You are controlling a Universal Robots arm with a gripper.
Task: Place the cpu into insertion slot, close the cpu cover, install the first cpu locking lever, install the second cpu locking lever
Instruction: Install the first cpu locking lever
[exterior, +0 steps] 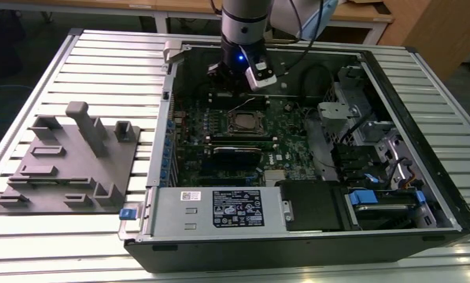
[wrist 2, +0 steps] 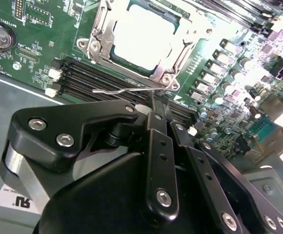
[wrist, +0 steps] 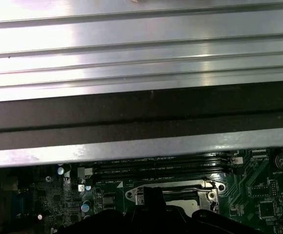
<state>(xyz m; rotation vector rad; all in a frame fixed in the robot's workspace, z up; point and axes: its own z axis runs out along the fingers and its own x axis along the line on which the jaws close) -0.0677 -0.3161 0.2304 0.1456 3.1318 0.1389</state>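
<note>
Beside the cpu cover (wrist 2: 180,51), locking lever (wrist 2: 117,90) lengthwise along memory slots (wrist 2: 83,73).

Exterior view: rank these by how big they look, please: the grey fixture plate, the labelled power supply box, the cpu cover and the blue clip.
1. Grey moulded plastic fixture plate
2. Silver metal power supply box with black-and-white label
3. Square silver metal cpu cover
4. Small blue plastic clip
No two look alike in size.
</note>
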